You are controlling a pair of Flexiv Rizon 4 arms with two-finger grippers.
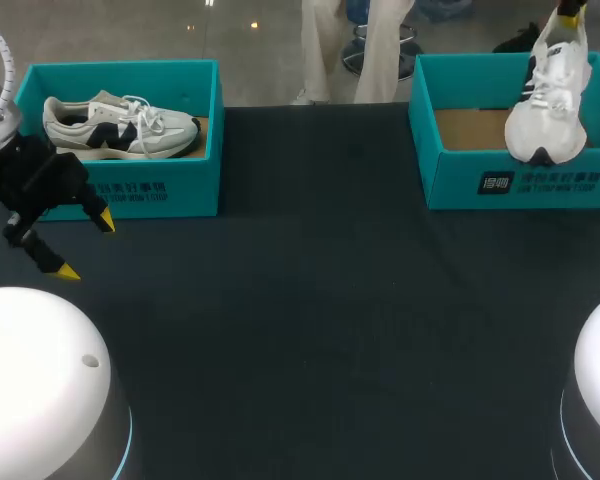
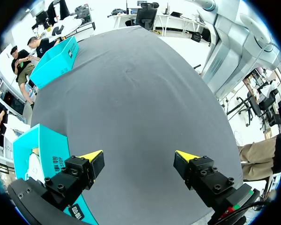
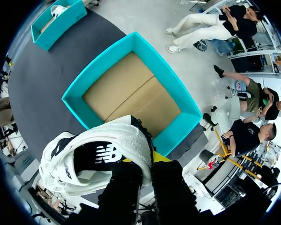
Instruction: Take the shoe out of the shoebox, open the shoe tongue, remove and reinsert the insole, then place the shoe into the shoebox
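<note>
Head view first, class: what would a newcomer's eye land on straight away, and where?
A white shoe dangles toe-down from the right gripper, above the empty teal right shoebox. Across the table, a second shoe lies in the left shoebox, with the left gripper open in front of it.

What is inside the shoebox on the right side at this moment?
Inside the right shoebox only a bare brown cardboard floor shows. The white shoe, held over it by the right gripper, covers part of the floor, so that part cannot be checked.
</note>
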